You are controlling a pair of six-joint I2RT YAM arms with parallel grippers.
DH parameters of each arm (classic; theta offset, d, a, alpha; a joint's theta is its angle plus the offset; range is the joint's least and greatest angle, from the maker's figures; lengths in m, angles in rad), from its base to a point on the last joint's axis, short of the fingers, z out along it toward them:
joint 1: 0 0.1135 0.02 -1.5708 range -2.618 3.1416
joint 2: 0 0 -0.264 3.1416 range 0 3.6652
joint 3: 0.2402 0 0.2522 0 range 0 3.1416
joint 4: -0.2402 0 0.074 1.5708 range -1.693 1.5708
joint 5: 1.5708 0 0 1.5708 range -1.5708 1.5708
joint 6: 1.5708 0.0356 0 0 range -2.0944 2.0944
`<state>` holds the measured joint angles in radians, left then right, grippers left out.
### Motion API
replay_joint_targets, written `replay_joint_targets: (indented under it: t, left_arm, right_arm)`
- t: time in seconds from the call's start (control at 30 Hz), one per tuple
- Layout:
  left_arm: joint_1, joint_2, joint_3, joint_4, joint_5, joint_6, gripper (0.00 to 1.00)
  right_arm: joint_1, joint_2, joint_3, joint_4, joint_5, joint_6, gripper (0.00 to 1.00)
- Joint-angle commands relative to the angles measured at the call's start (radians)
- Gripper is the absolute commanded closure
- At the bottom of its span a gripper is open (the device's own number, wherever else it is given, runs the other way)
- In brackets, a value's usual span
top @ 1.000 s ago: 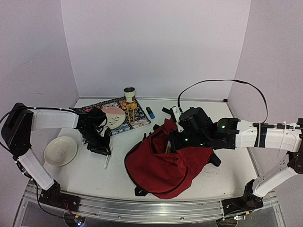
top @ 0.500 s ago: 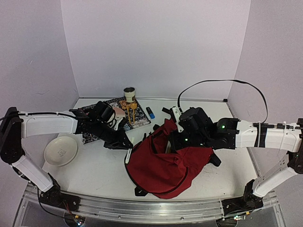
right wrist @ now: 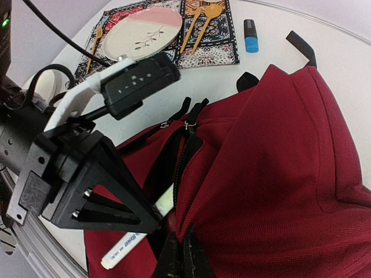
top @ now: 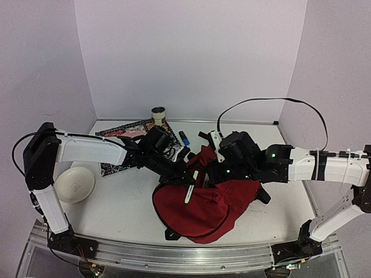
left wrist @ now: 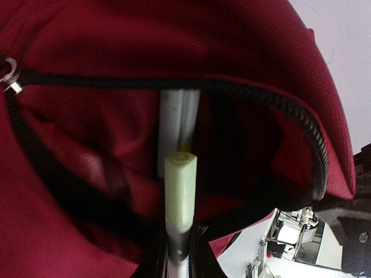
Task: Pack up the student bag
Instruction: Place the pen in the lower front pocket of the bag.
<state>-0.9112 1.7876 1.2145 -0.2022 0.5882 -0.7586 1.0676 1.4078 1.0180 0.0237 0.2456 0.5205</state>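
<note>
At frame centre, on the counter [top: 116, 211]: student bag [top: 203, 211], mouth agape | right pincer [right wrist: 178, 255] pinching its zipper edge [right wrist: 184, 159] | left pincer [left wrist: 177, 260] clamping a marker [left wrist: 180, 185] | advisable: sink marker well past that edge before release.

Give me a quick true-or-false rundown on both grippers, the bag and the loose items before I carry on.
1. The left gripper holds a marker at the open zipper of the student bag. True.
2. The right gripper is open and clear of the bag. False: it is shut on the bag's fabric edge.
3. The white bowl is inside the bag. False: it sits on the table, far left.
4. A blue-and-black item lies on the table beyond the bag. True.
</note>
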Motion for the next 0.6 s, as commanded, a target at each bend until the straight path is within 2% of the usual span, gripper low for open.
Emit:
replay_joint_targets:
  t: [0.0,0.27,0.57]
  left_arm:
    - [0.0,0.048,0.122,0.07,0.03,0.001,1.0]
    - [0.008,0.15,0.246,0.073,-0.084,0.042,1.0]
    - [0.009,0.197,0.328,0.091,-0.299,0.077,1.0]
  right_arm:
    - [0.018,-0.042,0.035,0.053,-0.058,-0.003,1.0]
    - [0.019,-0.058,0.019,0.056,-0.091,0.009,1.0]
    - [0.024,-0.059,0.02,0.058,-0.114,0.014,1.0]
